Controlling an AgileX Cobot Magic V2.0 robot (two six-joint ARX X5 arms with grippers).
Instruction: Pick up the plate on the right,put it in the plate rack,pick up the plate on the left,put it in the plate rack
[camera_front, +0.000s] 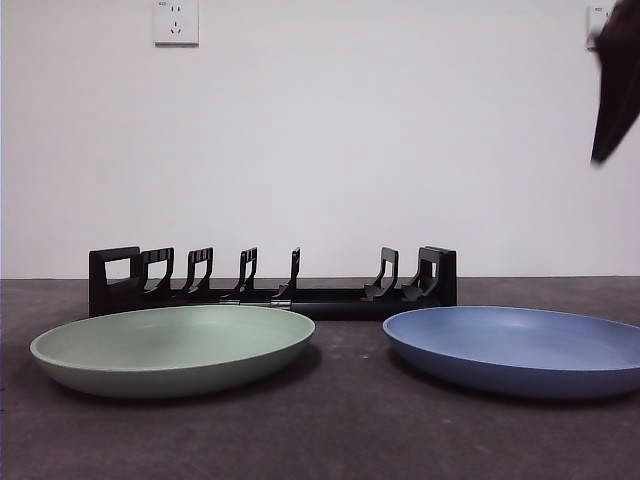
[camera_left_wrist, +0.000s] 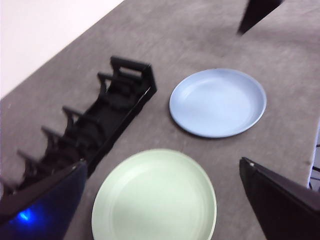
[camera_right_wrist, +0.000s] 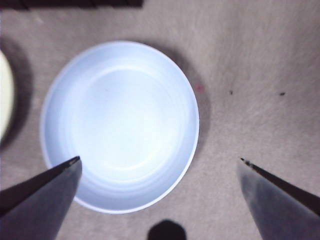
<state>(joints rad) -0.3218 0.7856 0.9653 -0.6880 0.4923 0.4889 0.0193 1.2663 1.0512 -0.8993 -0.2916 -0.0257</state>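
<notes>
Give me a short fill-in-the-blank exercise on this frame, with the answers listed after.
1. The plate lying on the right of the front view is ____ in colour.
2. The plate on the left is pale ____.
3. The number of plates standing in the plate rack is ____.
4. The right tool, jaws wide apart, hangs above the ____ plate.

Missing words: blue; green; zero; blue
</notes>
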